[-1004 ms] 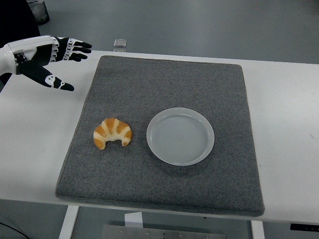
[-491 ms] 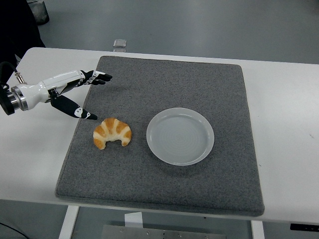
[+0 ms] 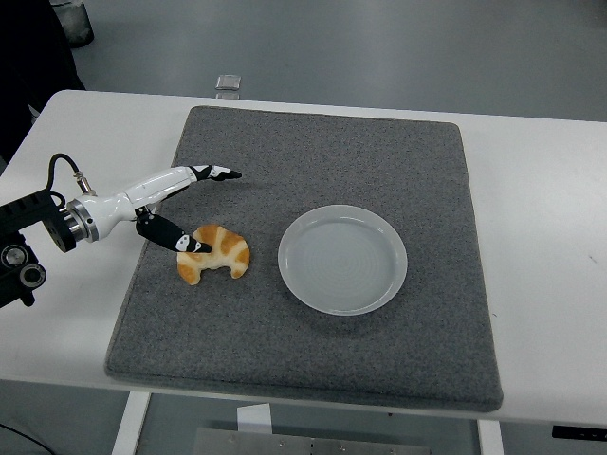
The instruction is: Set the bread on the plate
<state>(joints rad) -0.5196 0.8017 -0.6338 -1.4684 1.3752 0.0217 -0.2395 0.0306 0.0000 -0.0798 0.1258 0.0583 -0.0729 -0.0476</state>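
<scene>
Left hand (image 3: 180, 204) over left part of grey mat (image 3: 313, 351) — fingers (image 3: 216, 172) spread wide, grasping nothing; thumb tip at bread's top edge, contact unclear. Bread (image 3: 214, 252) lies on mat, just left of empty white plate (image 3: 342, 259) — apart. Mat on white counter (image 3: 541, 218).

golden-brown croissant (image 3: 215, 252) with pale stripes – white plate (image 3: 342, 259), dark grey mat (image 3: 313, 171), white table (image 3: 531, 218).
</scene>
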